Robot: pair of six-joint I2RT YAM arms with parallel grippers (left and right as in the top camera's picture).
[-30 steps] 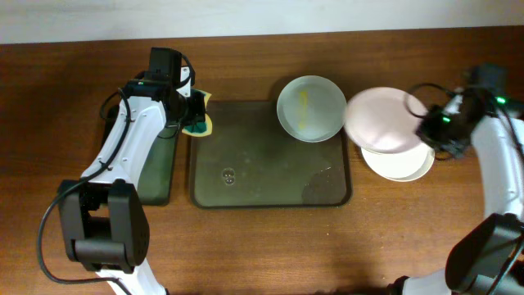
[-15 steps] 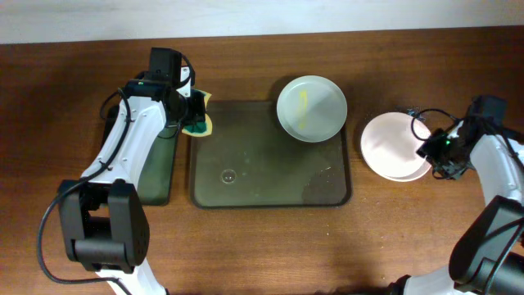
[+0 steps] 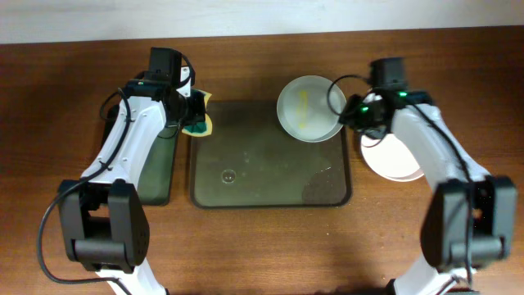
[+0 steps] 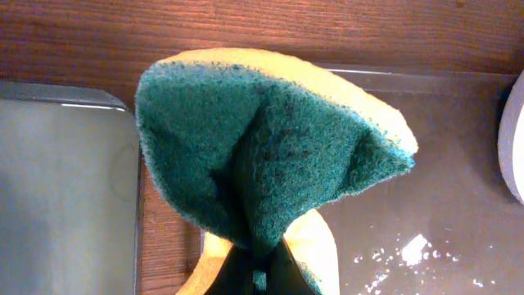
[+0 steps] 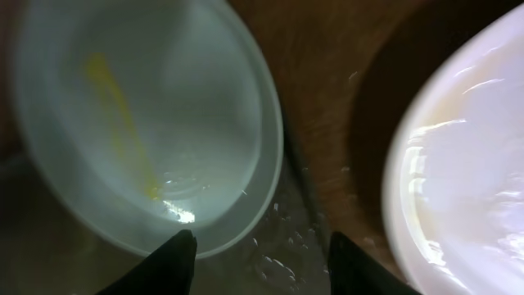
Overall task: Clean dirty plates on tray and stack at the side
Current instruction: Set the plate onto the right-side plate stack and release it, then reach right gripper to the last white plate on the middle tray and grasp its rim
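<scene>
Far left: a narrow tray point(image 3: 155, 168) lies on the table point(image 3: 262, 246), dark greenish, with the left arm reaching over its upper end.

The left gripper point(image 3: 195, 115) sits at the gap between the narrow tray and the tray point(image 3: 270, 192). Its fingers are pinched on a sponge point(image 3: 199, 124). The left wrist view shows the sponge point(image 4: 262, 139) folded, green scouring face outward and yellow foam at the edges, with the dark fingers point(image 4: 258, 274) clamping its lower end. The sponge overhangs the tray's upper left corner. Whether it touches the tray cannot be told.

Centre: the tray is dark olive-brown and rectangular with a raised rim. Its floor is wet, with droplets point(image 3: 228, 174) left of centre and a damp patch toward the lower right.

The smeared plate point(image 3: 309, 108) rests at the tray's upper right corner, its top edge past the rim. It is pale, with a yellow streak point(image 5: 123, 123) across the inside.

The right gripper point(image 3: 350, 112) is at that plate's right edge, above the tray's right rim. The right wrist view shows its fingers point(image 5: 176, 260) spread apart with nothing gripped. One tip overlaps the plate's near edge. Contact cannot be confirmed.

Right: the stack point(image 3: 393, 160) of white plates sits on the table just beside the tray, partly covered by the right arm. The count cannot be told. Its top surface point(image 5: 467, 172) is glossy, without smears.
</scene>
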